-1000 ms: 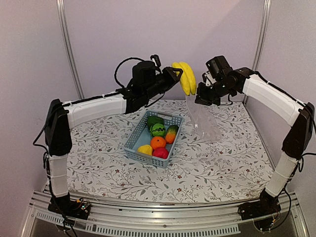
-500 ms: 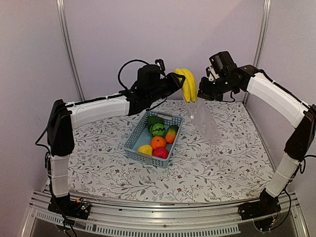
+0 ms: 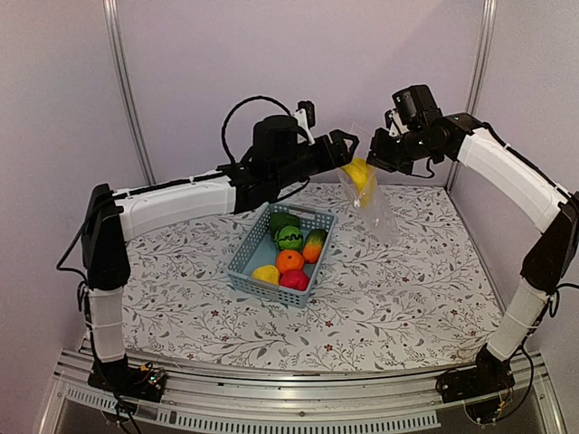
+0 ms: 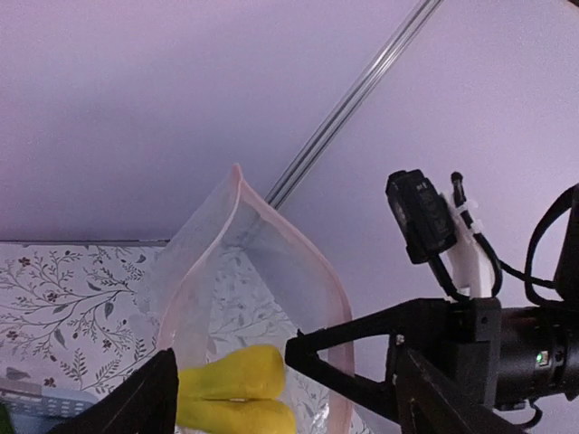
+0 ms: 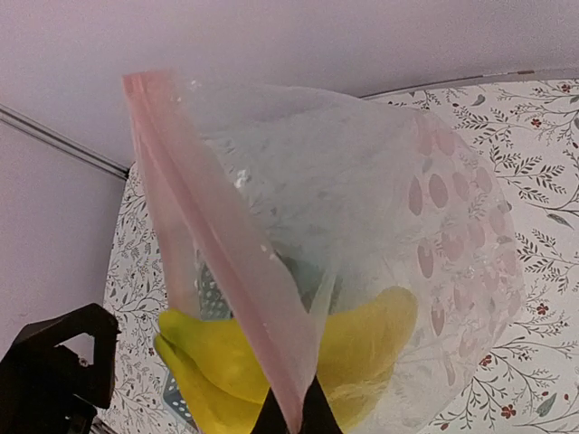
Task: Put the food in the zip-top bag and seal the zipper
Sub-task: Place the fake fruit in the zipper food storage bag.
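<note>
Clearance is wide around the large clear crinkly zip-top bag (image 3: 378, 210), held up over the back of the floral tabletop (image 3: 407, 298). Right gripper (image 3: 374, 159) is clamped on its pale pink zipper strip (image 5: 213, 235), mouth gaping. Left gripper (image 3: 348, 150) sits at that mouth, spread wide, holding nothing; the yellow toy banana (image 3: 359, 172) lies inside the film. Nearest obstacle: blue-grey lattice basket (image 3: 241, 259) of other glossy toy fruits (image 3: 289, 260), lower left

Soft, even violet-tinted light, faint shadows, mild wrist-view blur
</note>
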You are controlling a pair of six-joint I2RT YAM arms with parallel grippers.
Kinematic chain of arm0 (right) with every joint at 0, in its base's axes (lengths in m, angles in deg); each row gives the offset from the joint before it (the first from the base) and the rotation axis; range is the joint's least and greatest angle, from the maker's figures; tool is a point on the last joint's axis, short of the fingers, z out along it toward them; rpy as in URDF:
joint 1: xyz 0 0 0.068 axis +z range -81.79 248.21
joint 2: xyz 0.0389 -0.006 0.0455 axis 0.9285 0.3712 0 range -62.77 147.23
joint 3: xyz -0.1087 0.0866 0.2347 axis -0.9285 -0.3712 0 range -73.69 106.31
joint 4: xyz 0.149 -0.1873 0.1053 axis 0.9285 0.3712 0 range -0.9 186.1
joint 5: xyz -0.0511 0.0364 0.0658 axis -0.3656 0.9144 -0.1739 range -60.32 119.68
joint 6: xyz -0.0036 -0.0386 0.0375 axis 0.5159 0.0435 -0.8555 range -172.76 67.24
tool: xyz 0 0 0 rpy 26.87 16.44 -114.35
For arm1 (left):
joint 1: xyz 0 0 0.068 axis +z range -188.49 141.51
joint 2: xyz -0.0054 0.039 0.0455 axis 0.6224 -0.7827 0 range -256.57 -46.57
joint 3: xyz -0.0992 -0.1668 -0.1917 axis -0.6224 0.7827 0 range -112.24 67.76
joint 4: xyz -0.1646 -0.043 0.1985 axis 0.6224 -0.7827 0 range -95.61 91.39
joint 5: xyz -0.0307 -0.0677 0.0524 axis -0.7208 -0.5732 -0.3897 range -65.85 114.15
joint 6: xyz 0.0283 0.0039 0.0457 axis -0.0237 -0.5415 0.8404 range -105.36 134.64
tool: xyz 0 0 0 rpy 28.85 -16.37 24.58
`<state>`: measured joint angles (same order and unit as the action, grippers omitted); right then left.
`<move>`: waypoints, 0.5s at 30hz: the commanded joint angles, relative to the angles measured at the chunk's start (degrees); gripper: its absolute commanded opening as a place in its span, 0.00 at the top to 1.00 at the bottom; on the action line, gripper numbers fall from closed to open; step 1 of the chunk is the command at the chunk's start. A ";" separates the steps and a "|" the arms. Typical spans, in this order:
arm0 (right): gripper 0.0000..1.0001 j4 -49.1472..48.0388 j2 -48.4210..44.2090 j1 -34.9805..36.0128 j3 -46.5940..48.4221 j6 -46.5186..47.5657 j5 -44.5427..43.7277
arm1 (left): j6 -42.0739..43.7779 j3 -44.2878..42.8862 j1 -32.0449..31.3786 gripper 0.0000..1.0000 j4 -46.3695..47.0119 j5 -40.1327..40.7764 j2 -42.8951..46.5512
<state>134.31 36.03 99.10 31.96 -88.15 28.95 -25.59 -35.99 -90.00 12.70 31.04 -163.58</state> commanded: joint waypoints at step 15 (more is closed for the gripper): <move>1.00 -0.53 -4.75 -1.54 -8.10 4.01 -1.35 | 8.43 20.09 6.26 0.30 -23.52 -0.98 23.87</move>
<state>131.71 35.53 98.54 24.53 -86.67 30.48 -17.09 -23.42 -86.50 0.33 31.83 -142.75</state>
